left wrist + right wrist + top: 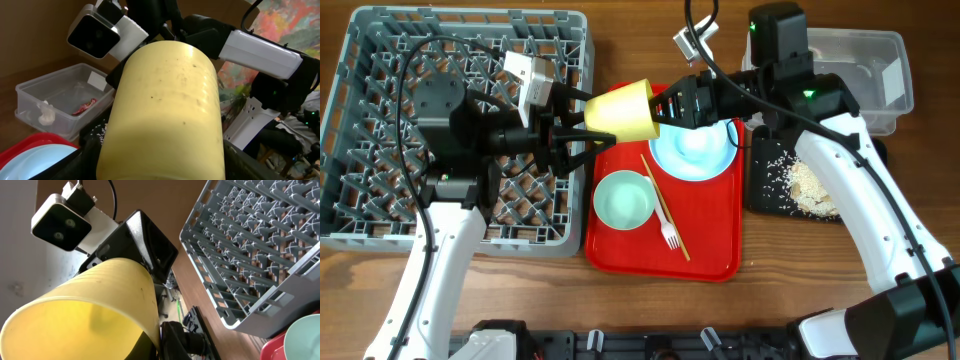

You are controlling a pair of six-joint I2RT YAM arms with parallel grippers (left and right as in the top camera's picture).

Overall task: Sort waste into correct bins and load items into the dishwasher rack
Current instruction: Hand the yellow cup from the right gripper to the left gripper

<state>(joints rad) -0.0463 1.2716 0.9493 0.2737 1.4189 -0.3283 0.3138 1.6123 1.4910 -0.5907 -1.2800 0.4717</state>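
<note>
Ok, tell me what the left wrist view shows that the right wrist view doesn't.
Left wrist only: the clear tub with the tissue and red wrapper inside, plus the edge of a blue plate. Right wrist only: the grey rack and the open mouth of the cup. Both: that yellow cup, filling much of each frame.

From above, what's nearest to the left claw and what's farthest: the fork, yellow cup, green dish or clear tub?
From the left claw:
1. yellow cup, at its tips
2. green dish, below, on the red tray
3. fork, farther down that tray
4. clear tub, far top right
</note>
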